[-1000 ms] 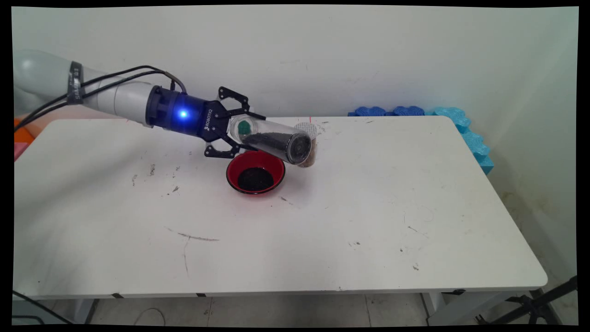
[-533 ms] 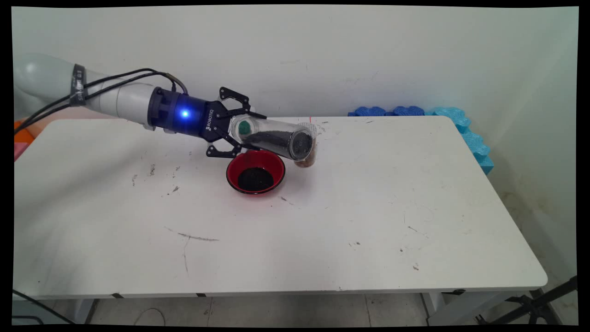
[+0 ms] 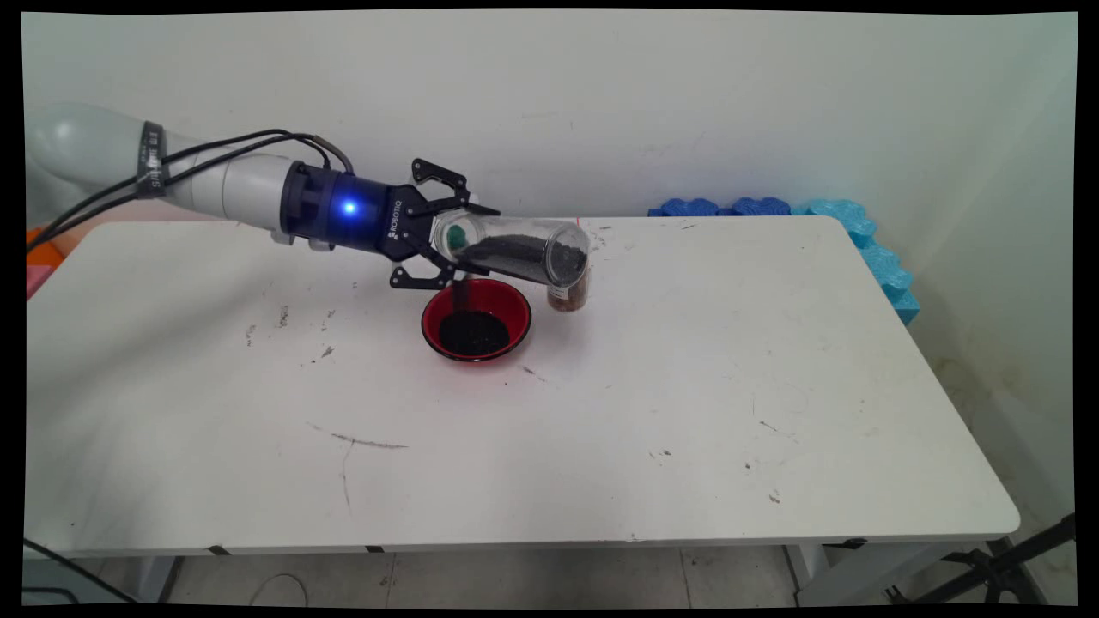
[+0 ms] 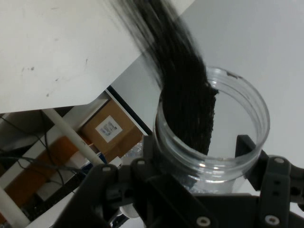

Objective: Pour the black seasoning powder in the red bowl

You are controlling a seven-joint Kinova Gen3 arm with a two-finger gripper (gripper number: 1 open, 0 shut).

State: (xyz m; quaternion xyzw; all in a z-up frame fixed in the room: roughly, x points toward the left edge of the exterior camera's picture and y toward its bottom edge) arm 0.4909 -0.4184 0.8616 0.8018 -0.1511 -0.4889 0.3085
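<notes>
My gripper point(image 3: 446, 236) is shut on a clear plastic jar point(image 3: 515, 249) of black grains, gripping it near its open mouth. The jar lies almost level above the red bowl point(image 3: 518, 302), its closed end a little higher and pointing right. A thin stream of black grains point(image 3: 464, 296) falls from the mouth into the bowl, which holds a dark heap. In the hand view the jar point(image 4: 247, 109) sits between the fingers point(image 4: 248, 145) of the gripper point(image 4: 197, 156), its mouth facing the camera. Black grains point(image 4: 185, 104) run out over its rim.
A second small jar point(image 3: 568, 293) with brown contents stands just right of the bowl, behind the held jar. Blue foam pieces point(image 3: 859, 240) line the table's far right corner. An orange object point(image 3: 39, 249) lies off the left edge. The hand view shows a cardboard box point(image 4: 109, 126) under the table.
The jar's closed end has tipped up a little. The grains have slid toward the mouth and now stream into the bowl.
</notes>
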